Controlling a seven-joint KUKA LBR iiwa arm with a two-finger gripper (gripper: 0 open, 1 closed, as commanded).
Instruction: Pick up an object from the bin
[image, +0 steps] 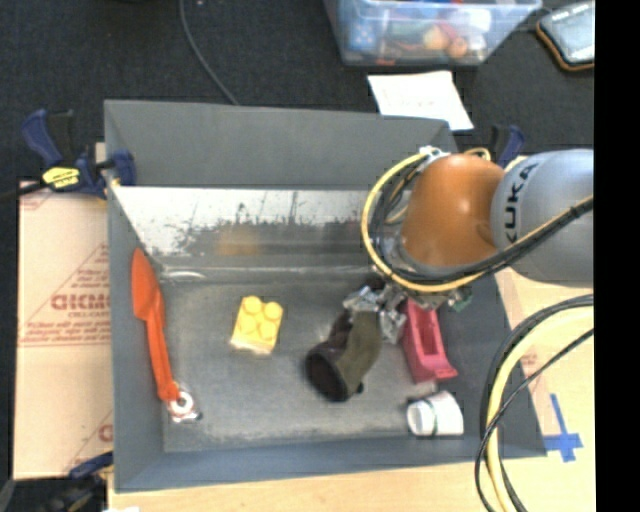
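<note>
Hanging over the grey bin (300, 462) from the right, the arm (548, 215) shows its big orange wrist cover (445, 205), and below that cover the gripper (378, 305) sits right at the upper end of a dark olive tube (345, 358). That tube lies tilted on the bin floor. Its black open mouth faces down and to the left, and its other end is tucked in under the gripper's metal. Is the gripper touching the tube or just above it? Can't tell from this angle. Clamped or released can't be told either, because the cover hides too much.

Just right of the tube, nearly against it, a pink block (428, 348) lies lengthwise with its top end also under the gripper. Below and to the right of the tube, near the bin's corner, a small white cap (435, 415) rests on its side. Left of the tube, a little apart, sits a yellow toy brick (257, 325), round studs up. Far left of the tube, along the bin's wall, runs a long orange spatula (152, 320), with a metal ring (181, 405) at its lower end.
</note>
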